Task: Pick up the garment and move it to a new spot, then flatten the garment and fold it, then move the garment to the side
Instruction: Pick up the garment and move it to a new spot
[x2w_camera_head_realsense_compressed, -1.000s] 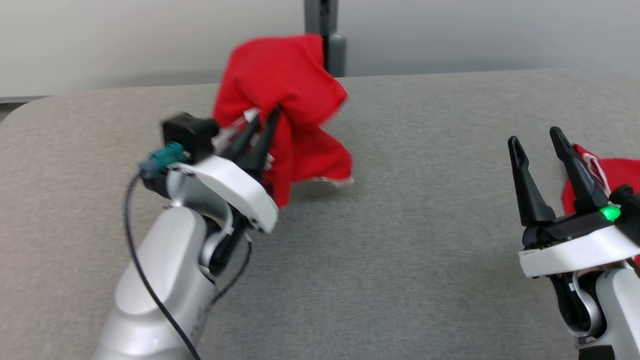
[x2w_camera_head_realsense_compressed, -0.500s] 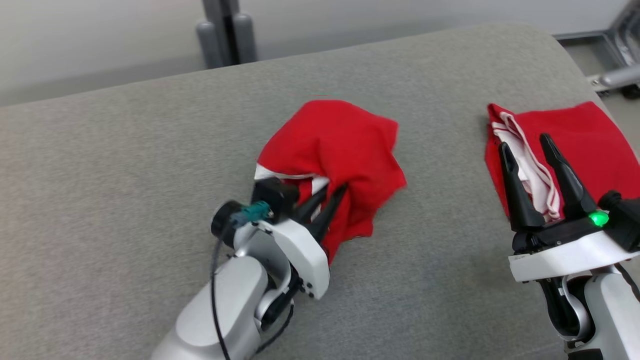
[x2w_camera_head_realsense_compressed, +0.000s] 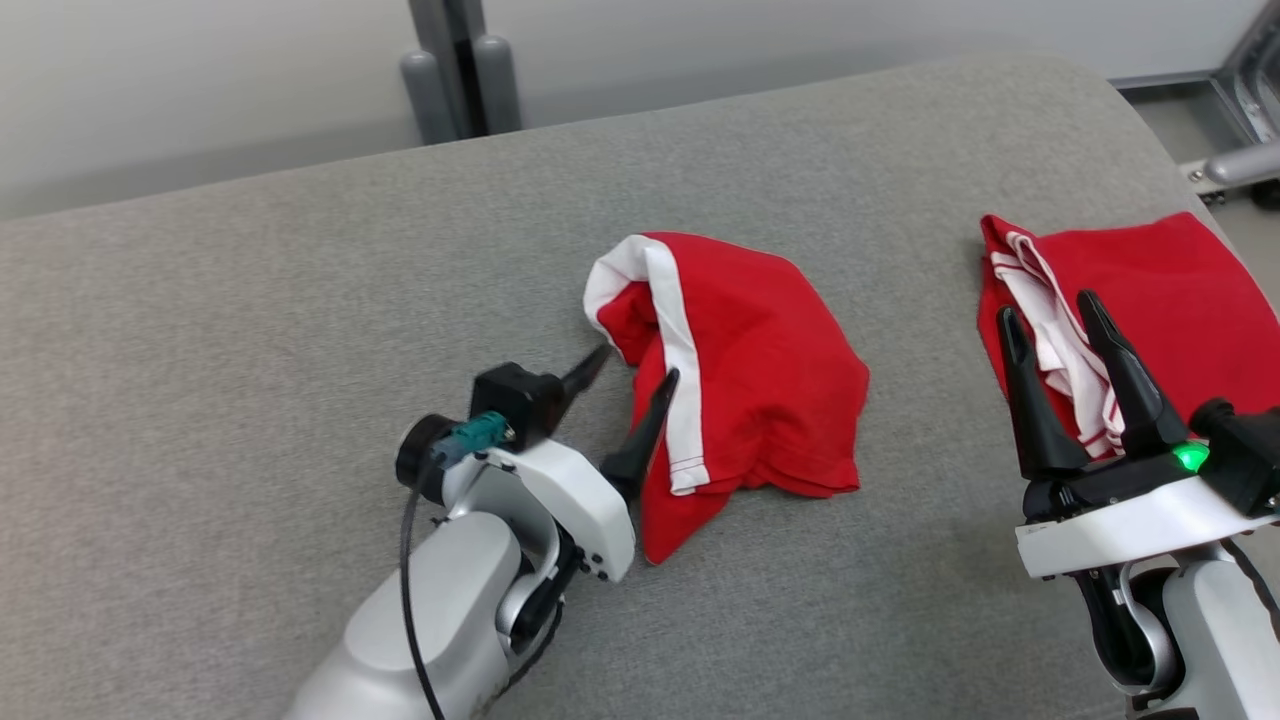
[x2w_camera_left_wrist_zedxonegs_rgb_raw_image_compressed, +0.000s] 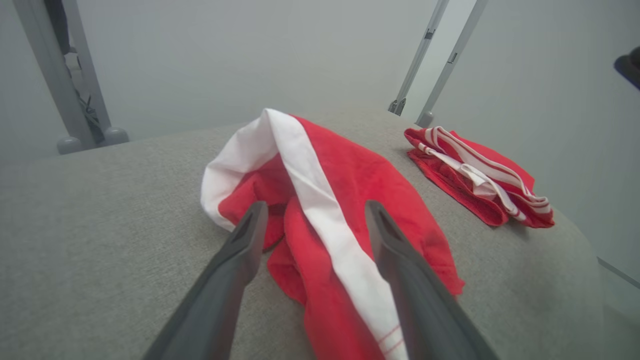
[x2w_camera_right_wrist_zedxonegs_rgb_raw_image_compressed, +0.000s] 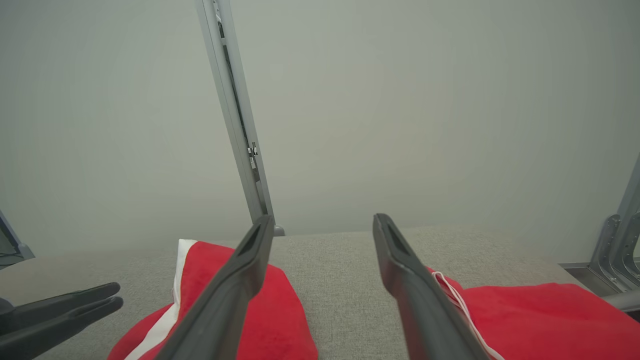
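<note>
The garment (x2w_camera_head_realsense_compressed: 760, 370) is a red piece with a white band, lying crumpled in the middle of the grey table (x2w_camera_head_realsense_compressed: 250, 330). My left gripper (x2w_camera_head_realsense_compressed: 638, 362) is open at the garment's left edge, low over the table. In the left wrist view the white band of the garment (x2w_camera_left_wrist_zedxonegs_rgb_raw_image_compressed: 350, 185) runs between the spread fingers of the left gripper (x2w_camera_left_wrist_zedxonegs_rgb_raw_image_compressed: 315, 205), which grip nothing. My right gripper (x2w_camera_head_realsense_compressed: 1045, 307) is open at the lower right and empty. In the right wrist view the right gripper (x2w_camera_right_wrist_zedxonegs_rgb_raw_image_compressed: 324, 219) points at the far wall, with the garment (x2w_camera_right_wrist_zedxonegs_rgb_raw_image_compressed: 285, 320) lower left.
A second red garment (x2w_camera_head_realsense_compressed: 1180, 290) with white stripes lies folded at the table's right end, partly behind my right fingers; it is the folded garment (x2w_camera_left_wrist_zedxonegs_rgb_raw_image_compressed: 480, 175) in the left wrist view. Grey metal posts (x2w_camera_head_realsense_compressed: 460, 70) stand behind the table. The table's rounded right edge is close to the folded piece.
My left gripper has opened and let go of the garment, which has settled onto the table with its white band showing. The head camera turned early on. The right gripper stays open.
</note>
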